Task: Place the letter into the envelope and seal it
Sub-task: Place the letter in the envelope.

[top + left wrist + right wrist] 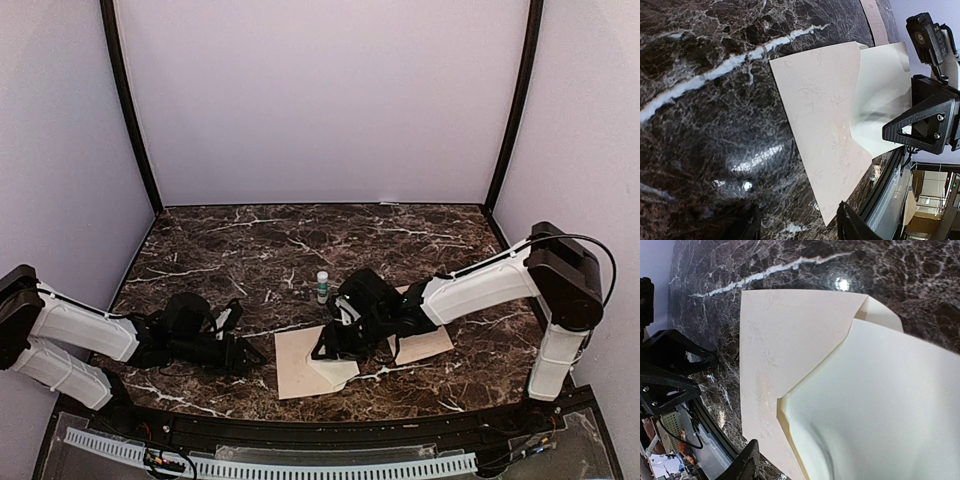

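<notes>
On dark marbled counter (200, 250), lilac walls (320, 100): envelope (298, 376) open-flapped; left claw (800, 220) parted, empty; right claw (328, 346) spread unclear.

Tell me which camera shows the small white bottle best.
The top external view: the small white bottle stands upright on the marble table, in full view though small. Neither wrist view shows it at all.

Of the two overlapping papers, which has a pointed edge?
The envelope, the paler cream one lying over the tan letter, whose edges are straight.
</notes>
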{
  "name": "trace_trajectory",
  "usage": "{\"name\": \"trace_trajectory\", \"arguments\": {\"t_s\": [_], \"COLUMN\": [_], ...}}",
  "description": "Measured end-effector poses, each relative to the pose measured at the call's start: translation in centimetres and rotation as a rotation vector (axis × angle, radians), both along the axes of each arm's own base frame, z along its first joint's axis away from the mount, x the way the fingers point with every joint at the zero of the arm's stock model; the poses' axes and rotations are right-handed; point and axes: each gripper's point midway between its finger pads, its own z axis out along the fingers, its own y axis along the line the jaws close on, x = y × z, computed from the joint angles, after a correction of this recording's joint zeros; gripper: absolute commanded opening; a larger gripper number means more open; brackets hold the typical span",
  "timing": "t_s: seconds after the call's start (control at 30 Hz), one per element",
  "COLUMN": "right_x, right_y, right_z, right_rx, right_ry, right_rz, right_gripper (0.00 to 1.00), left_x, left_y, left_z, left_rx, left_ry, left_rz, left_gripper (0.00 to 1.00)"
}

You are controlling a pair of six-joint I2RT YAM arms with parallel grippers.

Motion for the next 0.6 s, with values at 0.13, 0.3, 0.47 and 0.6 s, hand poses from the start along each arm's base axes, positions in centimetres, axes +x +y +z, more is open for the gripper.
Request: {"name": "trace_trajectory", "arguments": {"t_s": [0.13,0.3,0.47,0.6], "right_x": [0.1,0.4,0.6,0.7], "right_y": [-1.0,-1.6,-1.9,-2.3], "right_z": [-0.6,0.2,0.5,0.4], "right_rx": [-0.068,-0.103,-0.116,-0.137], "right_ry": [-0.019,-0.057,-0.074,-0.077], "right_rz": [0.008,0.018,0.015,0.006], "right_gripper": [0.58,0.58,0.57,0.5], "left_x": [0.0,0.4,1.7,2.5], "left_y": [-0.1,-0.8,-2.6,-4.5], "left_z": [0.1,1.1,3.4,4.6], "left_rx": [-0.004,-0.027,-0.083,-0.118], "left_ry": [0.0,-0.019,-0.069,-0.095], "left_rz": [-0.005,-0.019,-0.036,-0.063], "left_gripper": [0.51,0.5,0.48,0.46]}}
